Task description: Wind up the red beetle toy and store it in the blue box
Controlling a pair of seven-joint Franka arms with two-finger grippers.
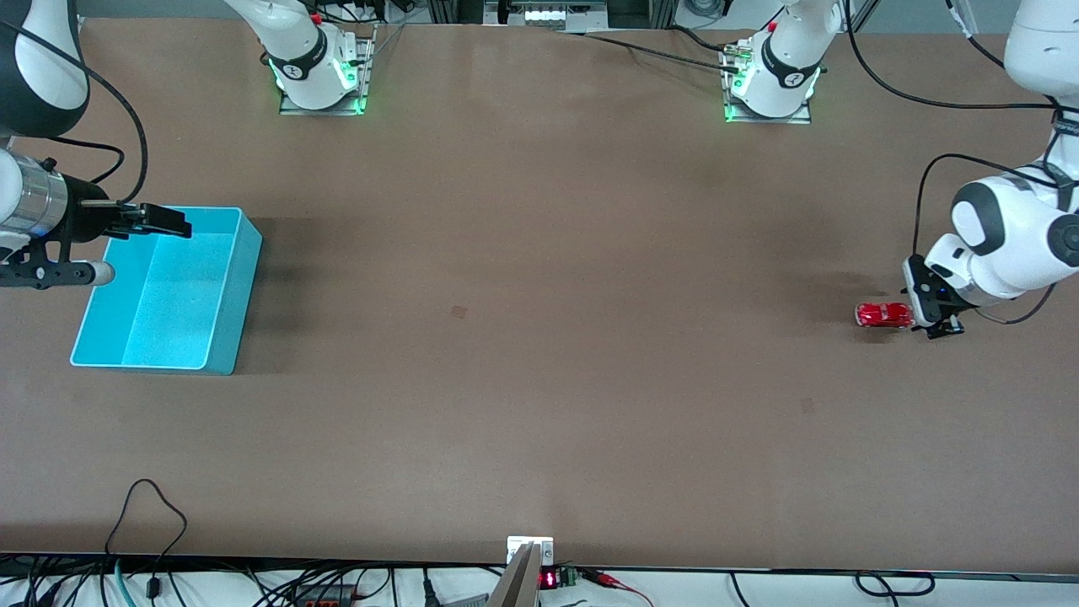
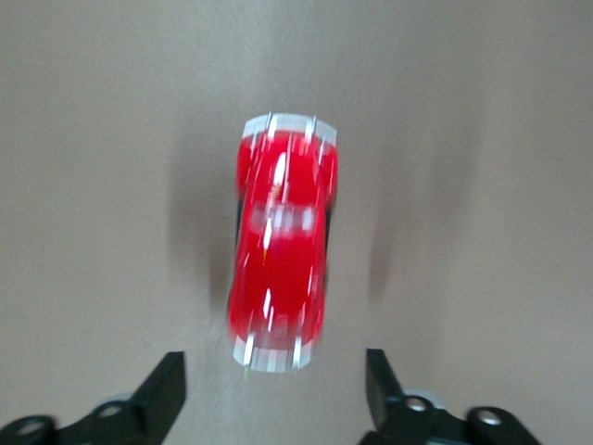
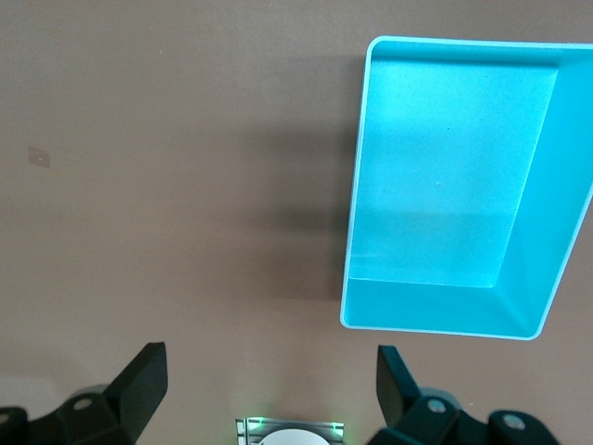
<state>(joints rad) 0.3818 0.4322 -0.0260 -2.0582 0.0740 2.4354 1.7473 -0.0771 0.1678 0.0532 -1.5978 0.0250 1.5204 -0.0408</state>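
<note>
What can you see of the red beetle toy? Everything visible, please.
The red beetle toy is a tiny glossy red car with a rounded body, silvery bumpers at both ends and dark windows; it looks like plastic or painted metal. It sits upright on its wheels on the brown table, toward the left arm's end. The left gripper is open with its fingers at the toy's one end, not closed on it. Nothing else touches it.

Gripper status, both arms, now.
Left gripper: open, holding nothing, low beside the red beetle toy.
Right gripper: open, holding nothing, waiting over the blue box.
</note>
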